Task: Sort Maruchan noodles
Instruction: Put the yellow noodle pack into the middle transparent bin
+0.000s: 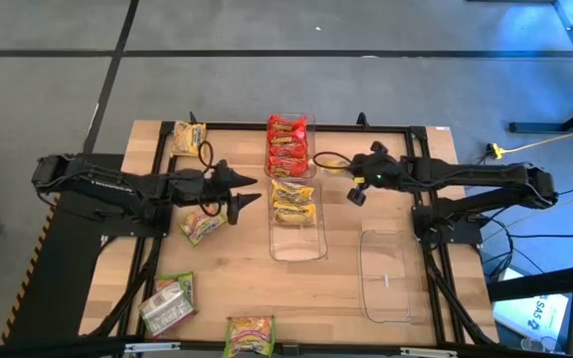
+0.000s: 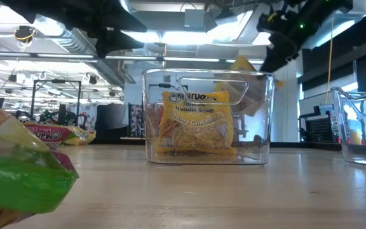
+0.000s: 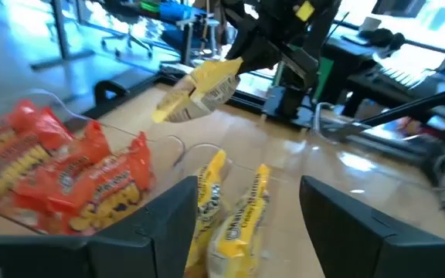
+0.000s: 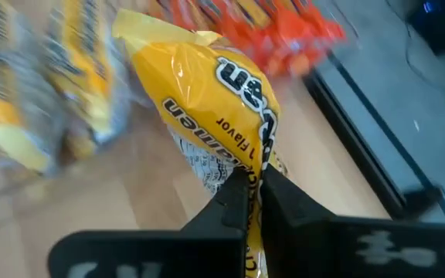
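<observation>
Just beyond the right hand [image 1: 358, 179], pressed together on one end of a yellow noodle packet [image 4: 207, 100], stands the clear bin [image 1: 297, 246] with its yellow packets [image 1: 293, 199]. From the pinch the held packet hangs long-axis outward toward that bin, above the table [image 1: 217, 288]. Across the bin, the left hand [image 1: 245, 191] is spread and holds nothing.

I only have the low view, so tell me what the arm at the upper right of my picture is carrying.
Observer: That is the right gripper, shut on a yellow noodle packet, pinching it by one edge.
Operator: Say where it hangs over the table.
Observer: In the high view the right gripper is beside the clear bin, on its right, level with the red packets.
Operator: Report the other arm.
Observer: The left gripper is open and holds nothing, at the bin's left wall.
Operator: List what the bin holds behind the yellow packs I see.
Observer: Only yellow packets, at the far end; the near end is bare.
</observation>
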Available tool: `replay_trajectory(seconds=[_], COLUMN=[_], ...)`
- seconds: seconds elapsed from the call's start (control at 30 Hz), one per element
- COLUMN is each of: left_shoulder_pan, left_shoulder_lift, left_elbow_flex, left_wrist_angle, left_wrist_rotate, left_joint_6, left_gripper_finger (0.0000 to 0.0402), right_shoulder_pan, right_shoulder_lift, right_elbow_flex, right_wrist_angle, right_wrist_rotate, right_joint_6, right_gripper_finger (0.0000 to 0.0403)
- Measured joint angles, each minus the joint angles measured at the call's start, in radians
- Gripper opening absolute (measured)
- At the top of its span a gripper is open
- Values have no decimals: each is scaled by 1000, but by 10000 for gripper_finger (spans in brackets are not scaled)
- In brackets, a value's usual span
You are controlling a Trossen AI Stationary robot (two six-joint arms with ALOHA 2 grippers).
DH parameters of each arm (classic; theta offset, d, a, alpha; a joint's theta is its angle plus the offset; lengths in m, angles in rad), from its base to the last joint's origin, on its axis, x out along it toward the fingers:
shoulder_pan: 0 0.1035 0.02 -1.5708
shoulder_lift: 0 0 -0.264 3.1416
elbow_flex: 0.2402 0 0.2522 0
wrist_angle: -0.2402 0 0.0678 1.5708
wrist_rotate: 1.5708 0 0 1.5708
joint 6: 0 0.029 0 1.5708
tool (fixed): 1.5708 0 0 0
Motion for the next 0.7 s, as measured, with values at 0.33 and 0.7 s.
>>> replay_trajectory(seconds=[0.33,0.7], left_shoulder_pan=[7,93], left_shoulder_lift=[21,60], left_elbow_flex=[0,1], left_wrist_angle=[17,103], left_wrist_rotate=[149,410], left_joint_6=[-36,-371], left_gripper_finger=[222,222], right_shoulder_pan=[76,199], right_shoulder_lift=[0,12], right_elbow_flex=[0,1], right_wrist_angle=[268,522], right_wrist_rotate=[-187,-269], right_joint_6=[-75,-256], right_gripper_finger=[0,0])
